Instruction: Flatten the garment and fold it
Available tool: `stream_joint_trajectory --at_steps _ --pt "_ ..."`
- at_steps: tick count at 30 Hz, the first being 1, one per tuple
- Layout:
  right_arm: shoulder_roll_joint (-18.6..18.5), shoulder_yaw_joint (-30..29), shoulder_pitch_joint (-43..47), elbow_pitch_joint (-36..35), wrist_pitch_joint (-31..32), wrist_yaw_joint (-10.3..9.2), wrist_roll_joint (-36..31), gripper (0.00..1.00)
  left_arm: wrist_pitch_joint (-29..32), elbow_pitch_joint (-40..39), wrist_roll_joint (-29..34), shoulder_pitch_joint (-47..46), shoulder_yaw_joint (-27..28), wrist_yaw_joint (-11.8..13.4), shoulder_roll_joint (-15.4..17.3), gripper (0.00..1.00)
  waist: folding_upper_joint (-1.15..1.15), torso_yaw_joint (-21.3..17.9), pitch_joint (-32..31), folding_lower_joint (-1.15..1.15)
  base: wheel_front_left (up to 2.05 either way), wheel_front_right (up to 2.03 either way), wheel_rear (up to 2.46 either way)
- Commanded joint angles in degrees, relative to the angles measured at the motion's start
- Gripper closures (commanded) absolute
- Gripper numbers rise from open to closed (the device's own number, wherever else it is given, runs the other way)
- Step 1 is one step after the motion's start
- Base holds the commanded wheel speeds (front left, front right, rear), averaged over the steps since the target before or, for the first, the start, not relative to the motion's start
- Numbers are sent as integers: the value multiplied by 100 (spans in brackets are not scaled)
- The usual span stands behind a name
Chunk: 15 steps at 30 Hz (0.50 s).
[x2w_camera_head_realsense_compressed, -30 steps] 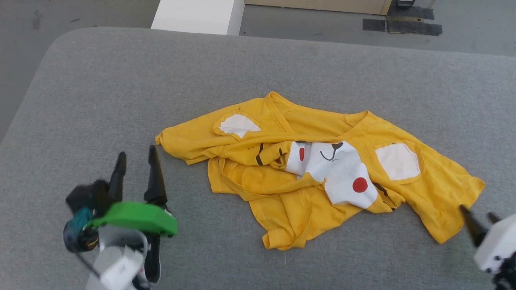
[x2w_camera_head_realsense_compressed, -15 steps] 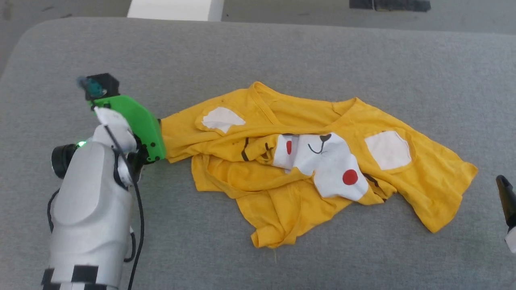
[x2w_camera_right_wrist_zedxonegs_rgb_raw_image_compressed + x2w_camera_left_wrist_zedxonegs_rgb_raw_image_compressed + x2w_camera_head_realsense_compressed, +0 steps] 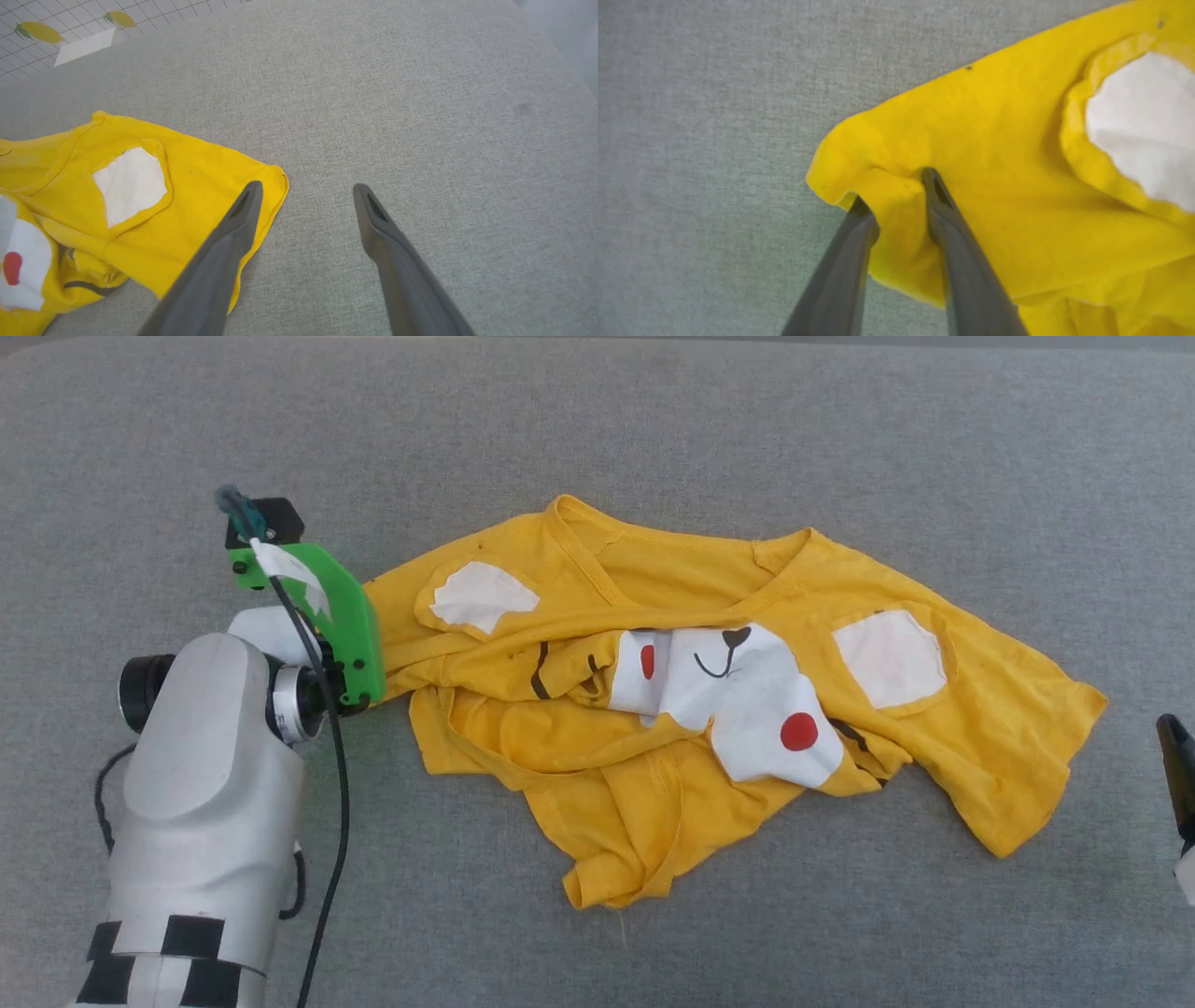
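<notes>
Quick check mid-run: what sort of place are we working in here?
Probably an indoor room or lab set up for laundry folding: a broad grey fabric-covered surface with a rounded corner, a crumpled yellow T-shirt on it, and beyond it a lemon-print checked covering.

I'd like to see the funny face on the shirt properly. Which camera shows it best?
The head view: the face, though crumpled, shows nose, mouth and two red dots. The left wrist view catches one white patch; the right wrist view, a white patch and a red dot at its left edge.
</notes>
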Motion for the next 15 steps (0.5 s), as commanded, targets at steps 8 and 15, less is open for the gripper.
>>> stream_joint_trajectory --at_steps 8,15 --pt "-79 111 -325 -189 89 -6 -277 0 -896 -289 -779 255 604 -140 -266 100 -1 98 27 0 0 0 0" --pt "-910 872 -902 395 1186 -6 -891 0 -1411 -1226 -1045 498 861 -285 -267 100 -1 120 161 0 0 0 0"
